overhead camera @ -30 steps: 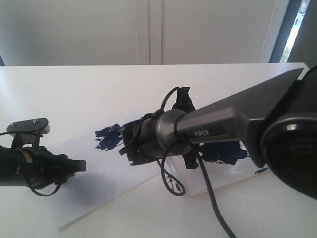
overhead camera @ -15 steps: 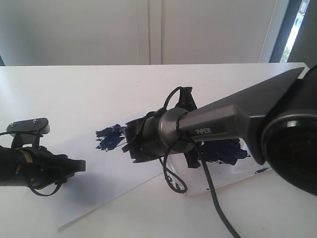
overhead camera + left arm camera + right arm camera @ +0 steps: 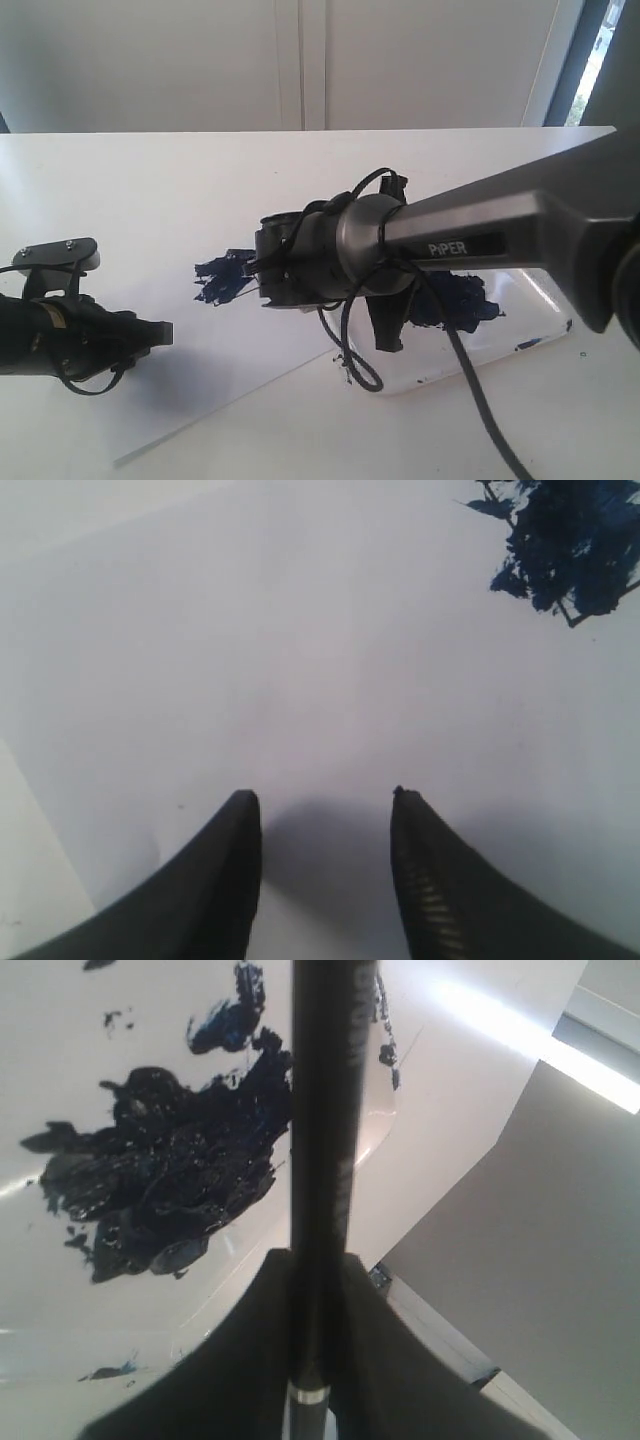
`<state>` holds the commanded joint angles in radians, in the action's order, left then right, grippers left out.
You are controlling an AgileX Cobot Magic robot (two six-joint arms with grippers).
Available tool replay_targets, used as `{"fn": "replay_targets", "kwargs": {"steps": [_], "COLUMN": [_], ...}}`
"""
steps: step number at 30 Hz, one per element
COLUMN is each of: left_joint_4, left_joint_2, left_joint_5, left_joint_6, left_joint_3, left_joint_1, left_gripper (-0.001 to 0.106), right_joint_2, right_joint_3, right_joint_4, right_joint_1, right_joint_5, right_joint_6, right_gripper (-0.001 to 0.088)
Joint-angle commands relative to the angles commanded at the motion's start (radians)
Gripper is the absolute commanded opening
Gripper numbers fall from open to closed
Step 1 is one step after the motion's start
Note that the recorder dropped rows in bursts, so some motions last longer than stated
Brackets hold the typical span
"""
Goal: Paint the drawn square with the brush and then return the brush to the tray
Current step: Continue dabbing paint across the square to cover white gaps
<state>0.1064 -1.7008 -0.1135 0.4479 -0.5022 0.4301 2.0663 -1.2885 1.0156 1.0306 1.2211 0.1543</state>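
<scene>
The drawn square shows as a ragged dark-blue blotch [image 3: 222,276] on the white paper; a corner of its thin outline shows beside the blotch [image 3: 570,540]. My right gripper [image 3: 318,1260] is shut on the brush [image 3: 322,1110], whose black handle runs up between the fingers. Beyond the handle lies the glossy white tray [image 3: 60,1290] with its paint puddle. In the exterior view the right arm [image 3: 360,250] hangs between the blotch and the tray [image 3: 505,355] and hides the brush. My left gripper [image 3: 160,332] rests open on the paper, left of the blotch, and its fingers [image 3: 235,840] hold nothing.
The dark paint puddle [image 3: 455,300] fills the tray's middle. The paper sheet [image 3: 200,400] lies askew on the white table [image 3: 120,190], its corner near the front edge. A black cable [image 3: 470,390] loops down from the right arm over the tray.
The right arm's wrist has lifted and drawn back to the right, away from the blotch, uncovering the tray's right end. The left arm has not moved.
</scene>
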Motion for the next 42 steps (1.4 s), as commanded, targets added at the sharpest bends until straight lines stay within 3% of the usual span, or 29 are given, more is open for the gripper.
{"fn": "replay_targets", "kwargs": {"steps": [11,20,27,36,42], "left_joint_4": [0.0,0.0,0.0,0.0,0.0], "left_joint_2": [0.0,0.0,0.0,0.0,0.0], "left_joint_5": [0.008,0.008,0.014,0.016,0.01], "left_joint_6": [0.002,0.002,0.002,0.002,0.002], "left_joint_3": [0.0,0.0,0.0,0.0,0.0], "left_joint_1": [0.0,0.0,0.0,0.0,0.0], "left_gripper": [0.048,0.048,0.048,0.048,0.048], "right_joint_2": [0.0,-0.004,-0.002,0.0,-0.008], "right_joint_3": [0.075,0.091,0.091,0.091,0.073], "right_joint_4": [-0.034,-0.028,0.035,0.052,0.068], "right_joint_1": [0.016,0.094,0.064,-0.025,-0.017], "right_joint_5": [0.0,0.0,0.0,0.0,0.0], "right_joint_6": [0.0,0.004,0.004,0.004,0.006], "right_gripper": [0.0,0.0,0.0,0.0,0.0]}}
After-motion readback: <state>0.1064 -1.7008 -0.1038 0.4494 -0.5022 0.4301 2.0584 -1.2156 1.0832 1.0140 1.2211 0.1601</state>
